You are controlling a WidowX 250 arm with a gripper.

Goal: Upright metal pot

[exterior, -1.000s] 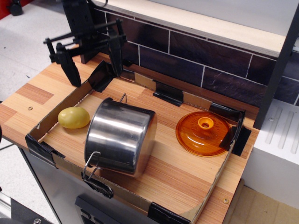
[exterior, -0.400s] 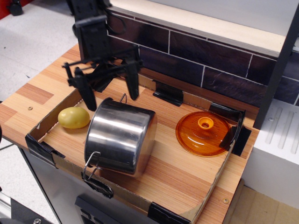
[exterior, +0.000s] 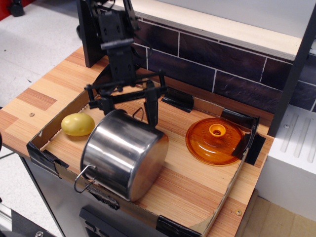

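Observation:
The metal pot (exterior: pixel 123 155) lies on its side in the cardboard tray (exterior: pixel 148 212), shiny base toward the right. One wire handle (exterior: pixel 83 178) hangs over the tray's front wall; the other (exterior: pixel 139 113) shows at the far side. My black gripper (exterior: pixel 129 116) is open right at the pot's far upper edge. The finger on the picture's left touches the pot's upper left rim, and the one on the picture's right stands by the upper right edge. The pot's opening is hidden.
A yellow potato (exterior: pixel 77 124) lies left of the pot, close to it. An orange translucent lid (exterior: pixel 215 141) rests at the tray's right. A dark tiled wall (exterior: pixel 212 64) runs behind. A white unit (exterior: pixel 291 153) stands to the right.
My gripper has come down and to the right, from the back left corner onto the pot's far edge. The pot has shifted toward the front left and its near handle now overhangs the tray wall.

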